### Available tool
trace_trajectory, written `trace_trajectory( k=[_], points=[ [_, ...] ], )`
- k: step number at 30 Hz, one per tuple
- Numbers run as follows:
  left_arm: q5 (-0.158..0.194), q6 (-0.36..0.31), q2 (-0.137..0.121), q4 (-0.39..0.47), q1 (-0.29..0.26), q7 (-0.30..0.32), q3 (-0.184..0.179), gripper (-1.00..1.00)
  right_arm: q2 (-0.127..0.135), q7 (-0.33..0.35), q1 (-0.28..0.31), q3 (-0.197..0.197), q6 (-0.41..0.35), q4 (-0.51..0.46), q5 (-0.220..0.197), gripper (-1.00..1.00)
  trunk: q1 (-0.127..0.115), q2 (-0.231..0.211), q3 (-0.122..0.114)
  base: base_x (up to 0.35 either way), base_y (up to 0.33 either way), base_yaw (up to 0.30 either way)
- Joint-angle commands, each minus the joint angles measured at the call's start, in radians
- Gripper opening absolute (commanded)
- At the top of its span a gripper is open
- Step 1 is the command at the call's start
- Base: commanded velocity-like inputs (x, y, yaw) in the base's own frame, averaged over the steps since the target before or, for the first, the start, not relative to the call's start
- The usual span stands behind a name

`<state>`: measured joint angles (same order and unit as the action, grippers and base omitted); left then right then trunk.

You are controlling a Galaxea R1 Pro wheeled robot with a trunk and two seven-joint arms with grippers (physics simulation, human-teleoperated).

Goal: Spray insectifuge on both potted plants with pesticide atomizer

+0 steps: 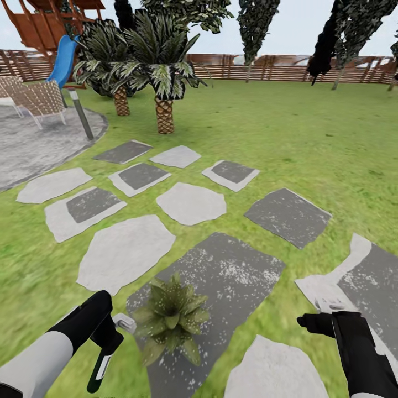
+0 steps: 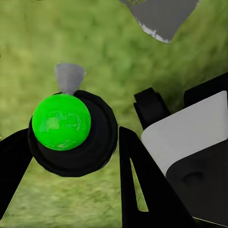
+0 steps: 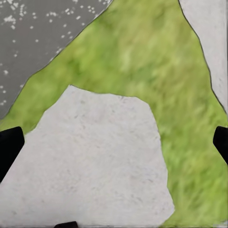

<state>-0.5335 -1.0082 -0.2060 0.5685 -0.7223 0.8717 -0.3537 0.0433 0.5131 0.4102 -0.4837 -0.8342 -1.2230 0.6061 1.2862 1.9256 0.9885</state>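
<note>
A potted plant (image 1: 171,319), a low rosette of pointed green leaves, stands on a dark grey stepping stone (image 1: 237,276) that is dotted with whitish specks. Just left of the plant, my left gripper (image 1: 109,338) is shut on the pesticide atomizer (image 1: 124,323). In the left wrist view the atomizer (image 2: 71,133) appears as a round black body with a green top and a grey nozzle, between the black fingers (image 2: 135,175). My right gripper (image 1: 319,321) hovers low at the right, open and empty (image 3: 114,142), over a pale stone (image 3: 95,161).
Grey and white stepping stones (image 1: 190,203) cross the lawn ahead. Two palms (image 1: 164,113) and a grey bollard lamp (image 1: 82,113) stand beyond them. A paved patio (image 1: 33,146) with a wicker chair (image 1: 33,97) lies far left, and a wooden fence (image 1: 287,69) runs along the back.
</note>
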Motion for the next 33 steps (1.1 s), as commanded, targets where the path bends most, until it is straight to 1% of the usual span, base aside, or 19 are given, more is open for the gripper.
trace_trajectory(
  k=[1,8,16,23,26,33],
  points=[
    [-0.010,-0.001,-0.001,0.002,0.000,0.010,-0.004,-1.00,0.000,0.010,0.001,-0.001,-0.002,-0.001,0.011,1.00,-0.001,0.000,0.001,-0.220,0.153,-0.268],
    [-0.010,-0.001,-0.002,0.001,0.000,0.012,-0.004,-1.00,0.000,0.010,0.001,-0.001,-0.003,-0.001,0.011,1.00,-0.001,0.000,0.001,-0.181,0.249,-0.255],
    [-0.010,-0.002,-0.002,0.000,0.000,0.011,-0.006,-1.00,0.000,0.010,0.001,-0.001,-0.003,-0.001,0.011,1.00,-0.001,0.000,0.001,-0.015,0.327,-0.035],
    [-0.010,-0.002,-0.001,-0.001,0.000,0.012,-0.005,-1.00,0.000,0.010,0.001,-0.001,-0.002,-0.001,0.011,1.00,-0.001,0.000,0.001,0.000,0.316,-0.234],
    [-0.010,-0.002,-0.001,-0.001,0.000,0.012,-0.005,-1.00,0.000,0.010,0.001,-0.001,-0.003,-0.001,0.011,1.00,-0.001,0.000,0.001,0.000,0.116,-0.267],
    [-0.010,-0.002,-0.001,-0.001,0.000,0.013,-0.007,-1.00,0.001,0.010,0.001,-0.001,-0.003,-0.001,0.011,1.00,-0.001,0.000,0.001,0.000,0.013,-0.268]
  ],
)
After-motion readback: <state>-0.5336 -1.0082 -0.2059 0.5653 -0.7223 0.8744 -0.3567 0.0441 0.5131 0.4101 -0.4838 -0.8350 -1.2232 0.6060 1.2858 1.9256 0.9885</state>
